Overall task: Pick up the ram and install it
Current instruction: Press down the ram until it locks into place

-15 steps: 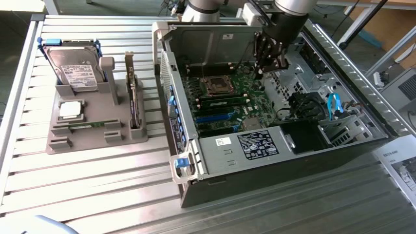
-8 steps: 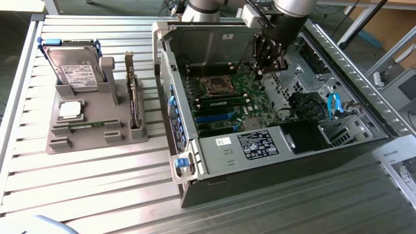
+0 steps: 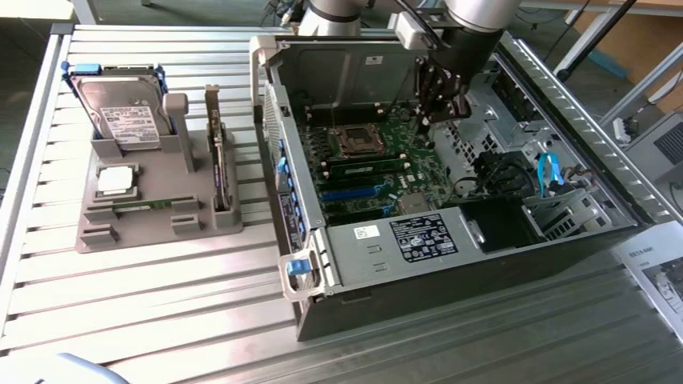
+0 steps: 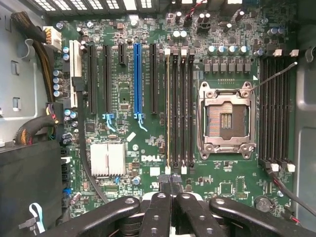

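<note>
The ram (image 3: 369, 167) is a narrow green stick standing in a memory slot of the motherboard (image 3: 401, 180), just in front of the CPU socket (image 3: 357, 141). In the wrist view the ram (image 4: 168, 108) shows edge-on as a thin pale line in the slot beside several empty black slots. My gripper (image 3: 433, 118) hangs inside the open computer case, raised over the board and apart from the stick. In the wrist view my gripper (image 4: 170, 185) is shut, its dark fingers (image 4: 160, 207) pressed together with nothing between them.
On the exterior view's left, a grey holder (image 3: 149, 234) carries a hard drive (image 3: 123, 110), an upright expansion card (image 3: 219, 156), a pale chip (image 3: 115, 181) and a thin green strip (image 3: 141, 205). The case holds a power supply (image 3: 421, 237), cables and a blue cable (image 3: 549, 172).
</note>
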